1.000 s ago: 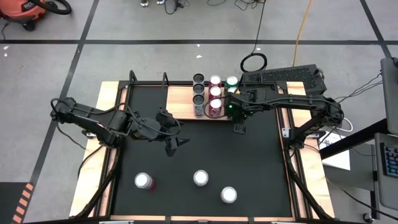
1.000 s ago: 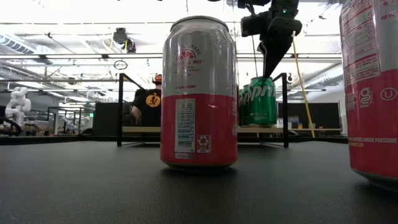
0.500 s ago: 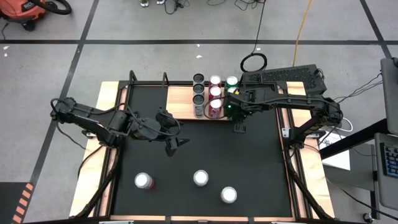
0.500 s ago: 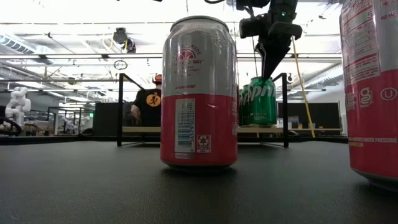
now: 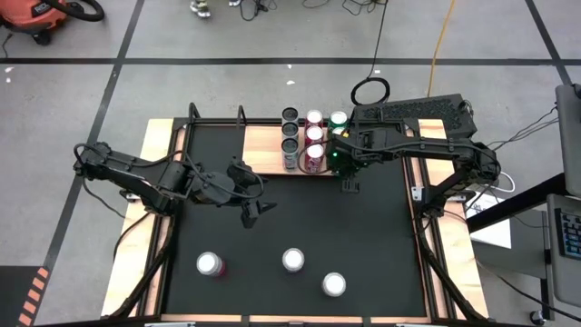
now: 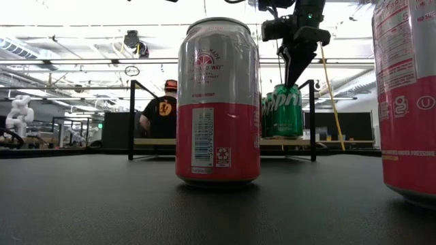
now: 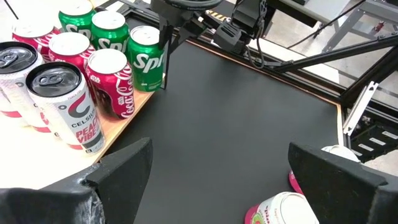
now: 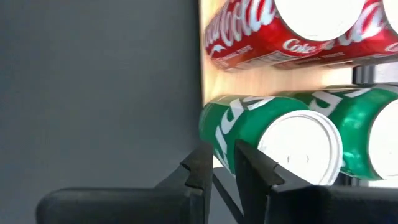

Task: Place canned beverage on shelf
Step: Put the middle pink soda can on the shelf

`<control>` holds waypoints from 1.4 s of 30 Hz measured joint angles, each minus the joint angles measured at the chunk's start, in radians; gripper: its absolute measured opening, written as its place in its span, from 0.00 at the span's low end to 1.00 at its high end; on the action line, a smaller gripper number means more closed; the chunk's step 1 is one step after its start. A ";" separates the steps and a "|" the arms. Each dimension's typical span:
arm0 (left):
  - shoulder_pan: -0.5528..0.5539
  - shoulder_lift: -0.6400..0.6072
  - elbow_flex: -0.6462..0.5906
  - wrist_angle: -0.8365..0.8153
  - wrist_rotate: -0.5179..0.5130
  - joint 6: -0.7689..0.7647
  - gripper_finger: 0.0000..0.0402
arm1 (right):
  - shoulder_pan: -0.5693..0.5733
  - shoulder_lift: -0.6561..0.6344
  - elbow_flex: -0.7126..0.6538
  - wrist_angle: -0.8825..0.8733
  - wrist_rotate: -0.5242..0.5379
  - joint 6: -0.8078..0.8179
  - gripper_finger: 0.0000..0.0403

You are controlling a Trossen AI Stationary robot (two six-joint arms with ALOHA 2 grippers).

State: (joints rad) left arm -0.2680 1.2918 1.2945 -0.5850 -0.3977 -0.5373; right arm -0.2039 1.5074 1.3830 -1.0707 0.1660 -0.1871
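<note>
Waiting mid-worktop: left gripper (image 5: 257,212), fingers wide, nothing held, nearest the loose can (image 5: 210,264) of three on the black mat (image 5: 363,245). Next: descend over one and straddle it squarely before closing. Right gripper (image 5: 349,186), fingers nearly shut and empty, just off the green can (image 7: 147,58) at the shelf (image 5: 263,143) edge. Shelf holds nine cans upright.

Shelf (image 5: 265,139) left end bare; cans (image 5: 312,136) crowd middle and right, right gripper (image 5: 348,188) beside them. Mat (image 5: 300,218) centre open; three cans (image 5: 292,261) along near edge.
</note>
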 joint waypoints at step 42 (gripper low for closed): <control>0.015 0.000 0.000 -0.002 -0.005 -0.033 0.93 | 0.016 -0.178 0.130 -0.228 0.045 0.444 0.11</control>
State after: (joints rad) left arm -0.2533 1.2919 1.2945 -0.5869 -0.4023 -0.5704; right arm -0.1883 1.3290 1.5127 -1.2990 0.2113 0.2571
